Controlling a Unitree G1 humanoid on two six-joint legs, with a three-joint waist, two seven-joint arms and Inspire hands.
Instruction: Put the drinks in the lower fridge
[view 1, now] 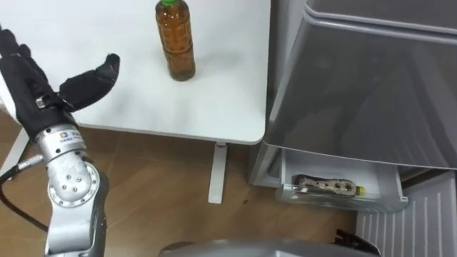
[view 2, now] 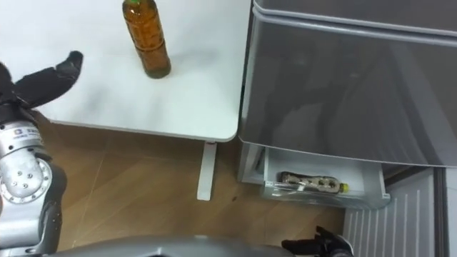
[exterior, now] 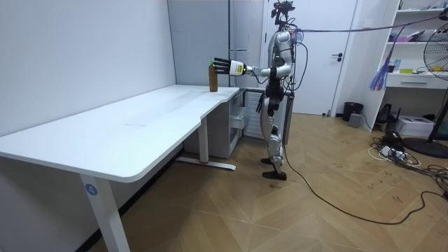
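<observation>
A tea bottle (view 1: 176, 39) with amber liquid and a green cap stands upright on the white table (view 1: 143, 100), near its right end. My left hand (view 1: 43, 82), in a black glove, is raised over the table's front edge to the left of the bottle, open, thumb pointing toward it, a gap between them. In the room view the left hand (exterior: 222, 66) reaches out beside the bottle (exterior: 213, 77). The grey fridge (view 1: 357, 86) stands right of the table. Its lower drawer (view 1: 343, 196) is pulled out, with another bottle (view 1: 327, 186) lying flat inside. My right hand (view 2: 318, 244) shows dark at the bottom edge.
The table's white leg (view 1: 216, 175) stands on the wooden floor between me and the fridge. The fridge's upper grey door (view 2: 343, 78) juts out above the drawer. In the room view I stand upright at the table's far end beside the fridge.
</observation>
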